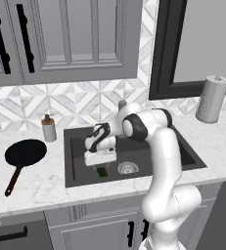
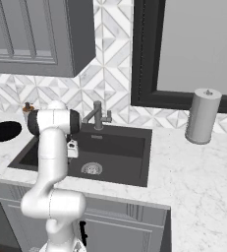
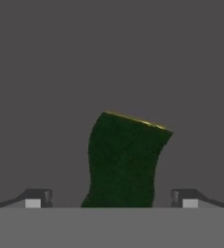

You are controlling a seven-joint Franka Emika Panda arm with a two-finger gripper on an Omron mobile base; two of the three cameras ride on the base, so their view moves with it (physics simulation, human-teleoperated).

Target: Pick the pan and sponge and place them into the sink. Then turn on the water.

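The sponge [image 3: 125,162] lies between the spread fingers [image 3: 36,197], untouched.

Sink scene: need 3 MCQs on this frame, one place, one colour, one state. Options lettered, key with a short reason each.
1. Where is the pan?
A. In the sink
B. On the counter left of the sink
C. In the gripper

2. What colour is the sponge mostly?
A. Dark green
B. Pink
C. White

3. How do the gripper's fingers stand?
A. Shut on the pan handle
B. Pinched together with nothing between
C. Apart, on either side of the sponge, clear of it

Key:
1 B: in the left base view the pan lies on the marble counter left of the sink, handle toward the front edge.
2 A: the hand view shows a dark green body with a thin yellow-green edge.
3 C: in the hand view both fingertips stand wide apart, gaps showing between each and the sponge.
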